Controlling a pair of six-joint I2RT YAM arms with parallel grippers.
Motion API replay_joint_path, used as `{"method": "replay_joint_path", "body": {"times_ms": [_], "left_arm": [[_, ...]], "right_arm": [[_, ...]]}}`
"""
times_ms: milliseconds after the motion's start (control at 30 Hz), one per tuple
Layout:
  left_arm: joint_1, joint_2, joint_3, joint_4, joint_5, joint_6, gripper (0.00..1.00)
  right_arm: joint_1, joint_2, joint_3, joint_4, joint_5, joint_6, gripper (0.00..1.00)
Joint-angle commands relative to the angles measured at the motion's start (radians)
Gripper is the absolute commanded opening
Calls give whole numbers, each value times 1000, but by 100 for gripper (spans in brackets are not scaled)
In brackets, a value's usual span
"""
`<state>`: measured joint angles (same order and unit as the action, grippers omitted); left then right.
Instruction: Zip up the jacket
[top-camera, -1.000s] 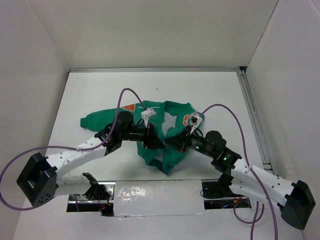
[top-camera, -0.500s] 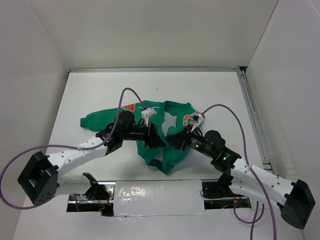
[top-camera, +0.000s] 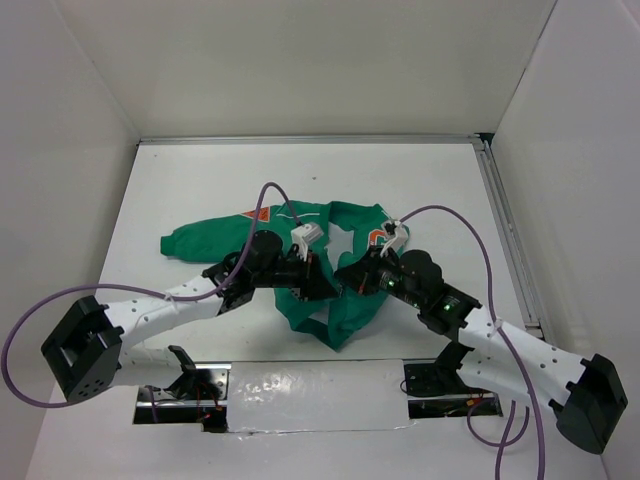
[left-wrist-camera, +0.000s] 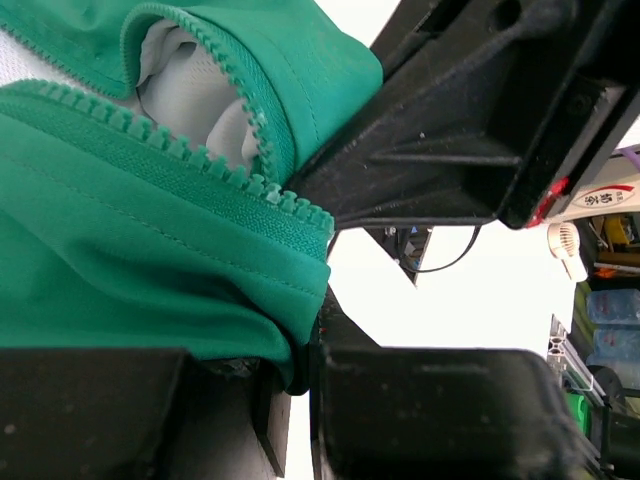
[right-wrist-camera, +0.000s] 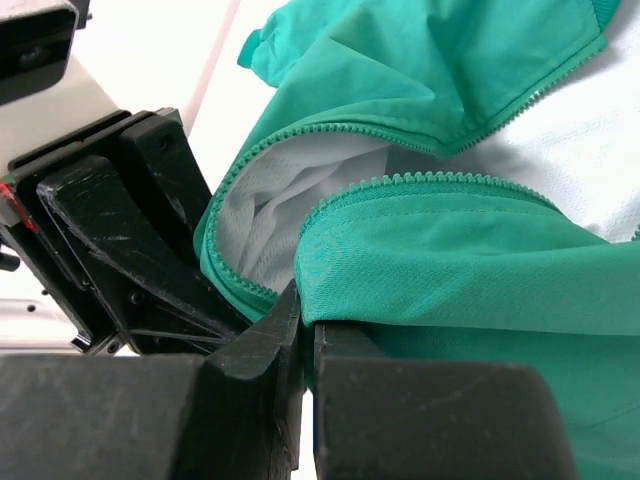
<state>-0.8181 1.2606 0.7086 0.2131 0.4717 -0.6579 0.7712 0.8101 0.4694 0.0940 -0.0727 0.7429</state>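
While the small green long-sleeved fabric jacket (top-camera: 345, 312) lies crumpled at the middle of the white counter (top-camera: 200, 180), the two arms reach in from the lower left and lower right of the overhead frame and meet over its open front. The left hand (top-camera: 322, 284) and the right hand (top-camera: 352, 280) sit close together there, and their black bodies cover much of the garment's centre from above. One sleeve stretches toward the left of the frame, with an orange shoulder patch (top-camera: 257, 214) above it and an orange chest patch (top-camera: 376, 238) at the upper right. In the left wrist view, the left hand (left-wrist-camera: 300, 385) is clamped on the bottom corner of one zipper edge of the jacket (left-wrist-camera: 150, 260), with the other hand's black housing filling the upper right. In the right wrist view, the right hand (right-wrist-camera: 305, 340) pinches a folded green hem of the jacket (right-wrist-camera: 450, 270); white lining shows between the unjoined zipper teeth. Thin purple cables (top-camera: 267, 186) arch over the fabric. A metal rail (top-camera: 505, 235) runs along the right side of the counter, and a silver foil-covered strip (top-camera: 300, 385) lies at the bottom.
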Motion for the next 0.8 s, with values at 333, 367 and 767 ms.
{"method": "replay_joint_path", "body": {"times_ms": [333,367,767], "left_arm": [[40,108,143,-205,36,-60,0],[49,114,152,-204,65,-65,0],[122,100,236,-371,68,-157,0]], "right_arm": [[-30,0,141,-284,-12,-174,42],[-26,-15,141,-312,40,-181,45],[288,50,316,-669,551,-260,68]]}}
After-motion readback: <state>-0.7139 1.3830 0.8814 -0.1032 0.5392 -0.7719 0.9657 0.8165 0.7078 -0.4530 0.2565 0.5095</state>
